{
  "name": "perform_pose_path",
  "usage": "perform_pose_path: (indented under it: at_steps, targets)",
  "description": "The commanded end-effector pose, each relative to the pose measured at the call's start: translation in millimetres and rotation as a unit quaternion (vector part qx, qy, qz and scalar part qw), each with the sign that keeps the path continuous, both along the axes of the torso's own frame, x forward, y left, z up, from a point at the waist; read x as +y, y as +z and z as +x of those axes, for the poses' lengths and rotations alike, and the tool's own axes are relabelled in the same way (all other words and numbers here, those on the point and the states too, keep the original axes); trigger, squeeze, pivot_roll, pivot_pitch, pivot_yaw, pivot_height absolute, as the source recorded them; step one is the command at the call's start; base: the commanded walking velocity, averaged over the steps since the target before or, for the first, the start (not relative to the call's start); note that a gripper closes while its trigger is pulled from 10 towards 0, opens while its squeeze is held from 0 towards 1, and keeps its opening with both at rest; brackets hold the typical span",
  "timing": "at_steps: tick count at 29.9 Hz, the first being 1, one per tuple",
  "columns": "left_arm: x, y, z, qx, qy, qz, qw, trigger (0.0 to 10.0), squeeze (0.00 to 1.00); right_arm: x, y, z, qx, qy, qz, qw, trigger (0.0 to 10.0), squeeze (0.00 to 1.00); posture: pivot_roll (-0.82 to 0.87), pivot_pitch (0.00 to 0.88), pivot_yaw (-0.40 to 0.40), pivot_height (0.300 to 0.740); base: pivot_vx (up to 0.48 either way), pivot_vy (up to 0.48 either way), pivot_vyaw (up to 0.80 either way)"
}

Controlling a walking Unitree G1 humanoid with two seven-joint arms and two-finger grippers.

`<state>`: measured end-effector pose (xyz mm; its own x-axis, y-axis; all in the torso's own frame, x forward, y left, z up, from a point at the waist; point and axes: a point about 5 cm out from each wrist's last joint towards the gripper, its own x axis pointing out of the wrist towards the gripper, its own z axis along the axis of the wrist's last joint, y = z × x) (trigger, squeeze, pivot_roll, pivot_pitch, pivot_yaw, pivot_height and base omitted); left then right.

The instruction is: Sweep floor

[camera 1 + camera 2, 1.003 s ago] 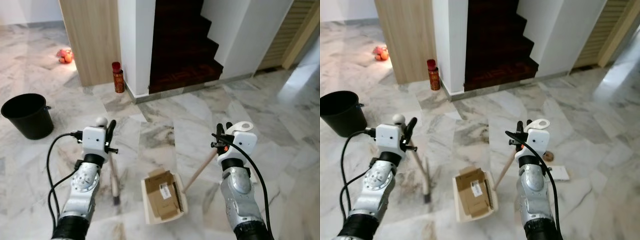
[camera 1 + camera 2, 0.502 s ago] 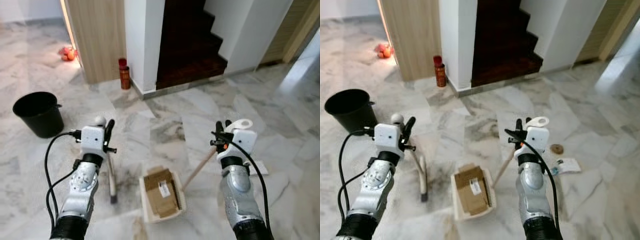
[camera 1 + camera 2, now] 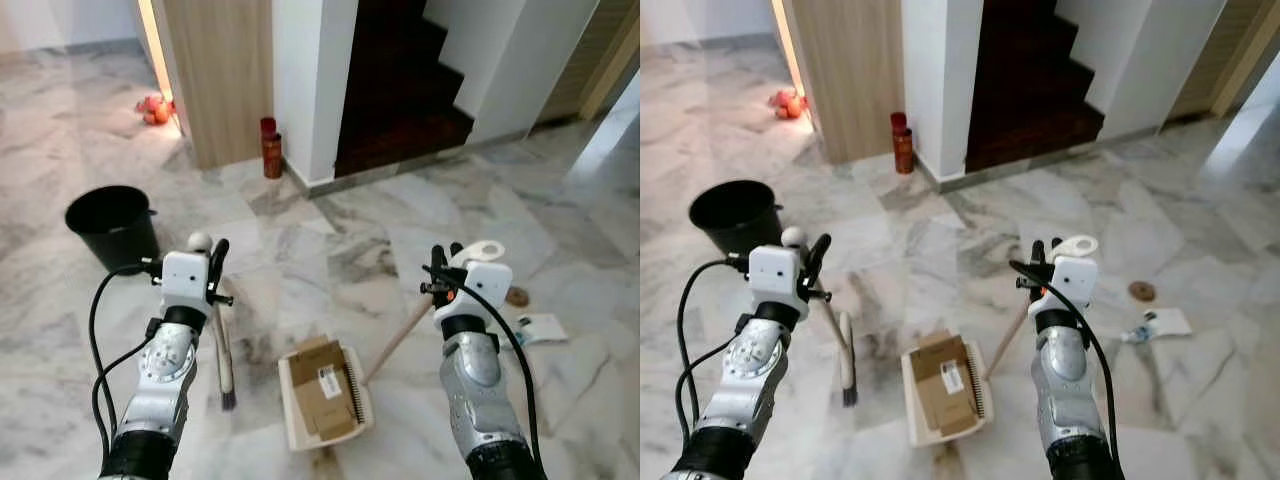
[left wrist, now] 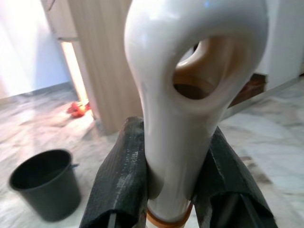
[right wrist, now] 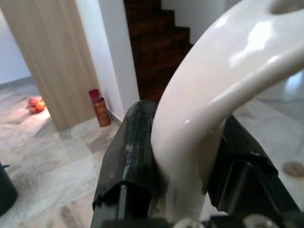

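Low at six o'clock on the marble floor (image 3: pixel 330 250): dustpan (image 3: pixel 325 395), already loaded with flattened cardboard (image 3: pixel 322 385). Clamped on its long handle, right gripper (image 3: pixel 445 268); clamped on the brush (image 3: pixel 225 365) handle, left gripper (image 3: pixel 213 270), bristles down at seven o'clock beside the pan. Judged mid-task, carrying between sweeps. Next, probably: reach the litter (image 3: pixel 1160 325) at three o'clock (paper and a small brown disc), or tip out into the black bucket (image 3: pixel 112 222) at ten o'clock.
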<state>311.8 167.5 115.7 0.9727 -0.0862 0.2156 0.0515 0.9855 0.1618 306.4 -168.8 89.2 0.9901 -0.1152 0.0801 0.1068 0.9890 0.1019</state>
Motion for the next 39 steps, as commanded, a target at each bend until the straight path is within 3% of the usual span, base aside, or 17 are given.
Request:
perform_pose_path:
  at_steps: [1, 26, 39]
  targets:
    - [-2.9, 12.7, 2.7, -0.027, -0.010, 0.002, 1.000, 10.0, 0.00, 0.2, 18.6, 5.8, -0.041, 0.001, -0.006, 0.999, 10.0, 0.00, 0.02, 0.000, -0.040, 0.740, 0.000, 0.322, 0.00]
    - [-3.8, 13.7, 2.9, -0.027, -0.018, 0.011, 0.999, 10.0, 0.00, 3.7, 16.0, 5.2, -0.038, 0.001, -0.004, 0.999, 10.0, 0.00, 0.05, 0.000, -0.031, 0.740, 0.000, 0.039, 0.00]
    - [-3.9, 14.2, 3.2, -0.028, -0.014, 0.011, 0.999, 10.0, 0.00, 4.2, 17.1, 5.3, -0.040, 0.004, -0.007, 0.999, 10.0, 0.00, 0.05, 0.000, -0.036, 0.740, 0.000, 0.000, 0.74]
